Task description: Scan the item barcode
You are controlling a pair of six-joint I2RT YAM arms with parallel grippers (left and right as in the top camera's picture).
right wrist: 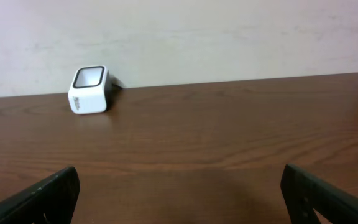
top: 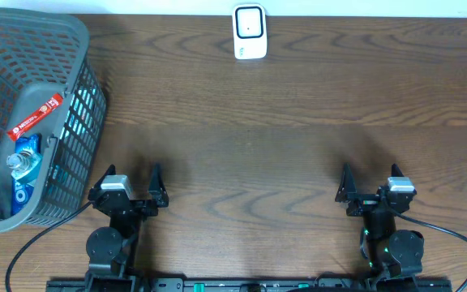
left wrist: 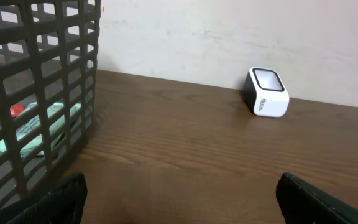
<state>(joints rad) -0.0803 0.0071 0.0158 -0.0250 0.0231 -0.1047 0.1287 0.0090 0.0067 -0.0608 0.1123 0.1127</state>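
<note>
Pickup comes first, I reckon, since nothing's in hand yet. The left gripper (top: pixel 130 178) and right gripper (top: pixel 370 177) both sit at the near edge of the brown wooden table (top: pixel 250 122), jaws spread wide and empty.

The stuff to scan is all in the grey plastic lattice basket (top: pixel 75 57) on the left. A flat red sachet (top: pixel 35 116) lies near the top and a blue wrapped packet (top: pixel 23 193) sits lower down. The white boxy barcode scanner (top: pixel 250 32) is at the far edge in the middle, well apart from the basket.

The left arm is closest, so I'd come down over the rim from above and pinch the sachet by a thin edge. Keep the fingers off the barcode, then turn the printed face to the scanner.

Only the overhead shows the contents properly. The left wrist just gets red and pale green bits through the lattice, but it does show the scanner's window on its tilted top face. The right wrist sees the scanner too and misses the basket entirely.
</note>
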